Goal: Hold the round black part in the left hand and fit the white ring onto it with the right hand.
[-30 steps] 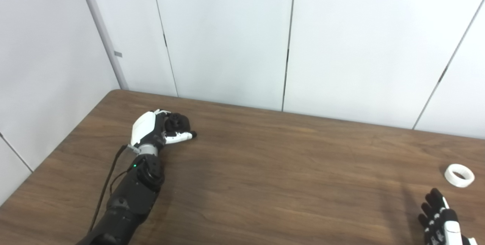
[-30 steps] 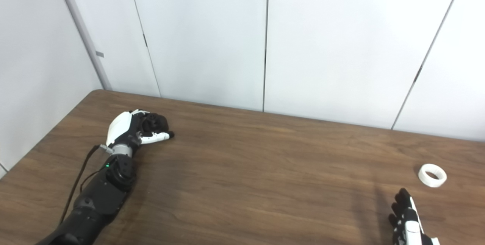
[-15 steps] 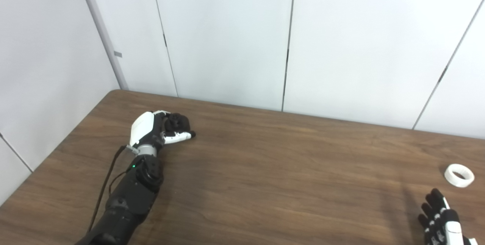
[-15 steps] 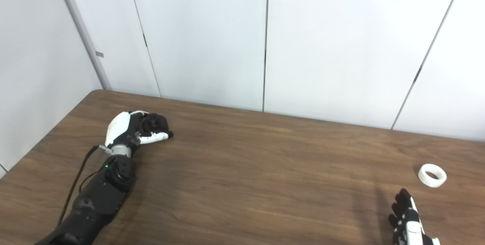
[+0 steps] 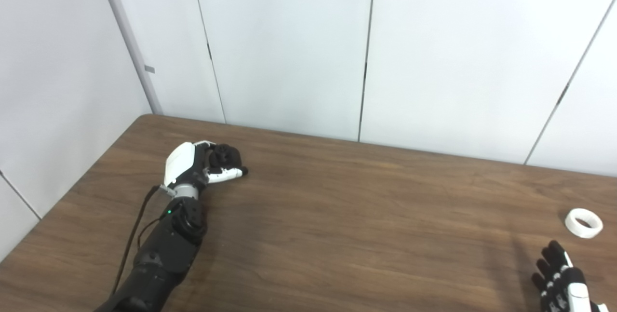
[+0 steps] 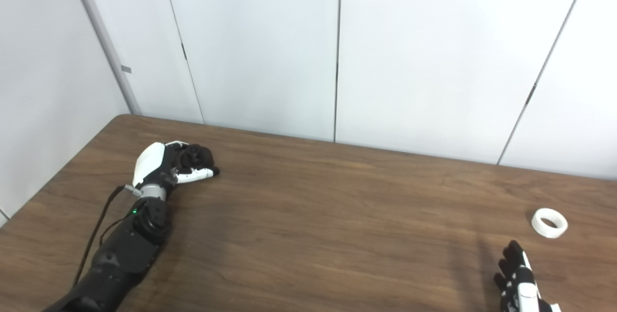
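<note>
A: Start at nine o'clock. What is the left robot hand (image 5: 200,163) doing?

B: It rests low on the brown wood-grain surface (image 5: 337,225), fingers curled around a dark, rounded lump, which I take to be the round black plastic part (image 5: 224,156). The fingers are black too, so the outline is hard to separate, but it reads as clamped on the part.

A: So the first half of the job is done?

B: The grip looks made, in my judgement. The part hasn't been raised or brought toward the middle yet.

A: And over at four o'clock?

B: The small white plastic ring (image 6: 549,222) lies flat on the surface, untouched. The right robot hand (image 6: 521,287) sits just nearer the bottom edge, at five o'clock, close to the ring but apart from it. Its fingers are spread and it holds nothing.

A: What remains, then?

B: Picking up the ring, bringing the two hands together, and seating the ring on the part.

A: Anything changed over the last second?

B: Very little. The left robot hand has drifted slightly toward nine o'clock. The right robot hand and the ring sit where they were.
</note>
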`<action>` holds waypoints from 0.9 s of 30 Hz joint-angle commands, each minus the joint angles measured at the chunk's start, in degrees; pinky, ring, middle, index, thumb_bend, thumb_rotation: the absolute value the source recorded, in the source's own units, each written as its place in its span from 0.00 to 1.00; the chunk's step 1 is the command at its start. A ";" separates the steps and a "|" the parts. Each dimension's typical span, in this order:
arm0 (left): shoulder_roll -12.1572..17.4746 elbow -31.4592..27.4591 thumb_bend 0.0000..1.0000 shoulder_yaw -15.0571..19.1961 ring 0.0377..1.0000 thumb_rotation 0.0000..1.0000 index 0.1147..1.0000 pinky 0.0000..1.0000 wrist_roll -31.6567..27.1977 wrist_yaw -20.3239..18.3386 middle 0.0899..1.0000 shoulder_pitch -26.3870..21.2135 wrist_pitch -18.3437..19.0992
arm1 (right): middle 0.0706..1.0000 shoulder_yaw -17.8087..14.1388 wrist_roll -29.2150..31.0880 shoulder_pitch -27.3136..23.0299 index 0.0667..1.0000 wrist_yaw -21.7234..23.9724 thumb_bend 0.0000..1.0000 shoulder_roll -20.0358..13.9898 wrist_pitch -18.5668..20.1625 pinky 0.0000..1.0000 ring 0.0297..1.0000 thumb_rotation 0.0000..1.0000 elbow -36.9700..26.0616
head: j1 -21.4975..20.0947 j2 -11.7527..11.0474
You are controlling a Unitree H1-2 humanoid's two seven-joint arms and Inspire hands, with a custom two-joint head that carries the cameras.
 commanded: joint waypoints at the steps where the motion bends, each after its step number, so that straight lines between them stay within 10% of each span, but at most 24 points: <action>1: 1.88 0.24 0.91 0.26 0.95 0.25 0.65 1.00 0.07 -0.01 0.86 -1.03 0.74 | 1.00 -0.37 0.52 0.55 1.00 0.31 0.35 -0.44 -0.71 1.00 1.00 1.00 -1.89 | 0.17 0.13; 7: 1.53 0.93 0.89 1.29 0.94 0.22 0.57 1.00 -1.27 0.65 0.84 -1.28 -0.46 | 1.00 -0.59 1.02 0.47 1.00 0.56 0.34 -0.50 -1.00 1.00 1.00 1.00 -1.59 | 0.35 0.24; 11: 0.96 1.13 0.54 2.42 0.93 0.07 0.42 1.00 -2.39 2.30 0.78 -1.12 -2.51 | 1.00 -0.70 0.85 0.52 1.00 0.51 0.33 -0.39 -0.88 1.00 1.00 1.00 -1.74 | 0.48 0.31; 27: 0.85 -0.42 0.52 2.19 0.89 0.05 0.41 0.93 -2.73 3.26 0.71 -0.03 -4.70 | 1.00 -1.05 1.29 0.14 1.00 0.78 0.35 -0.50 -0.48 1.00 1.00 1.00 -1.74 | 0.62 0.34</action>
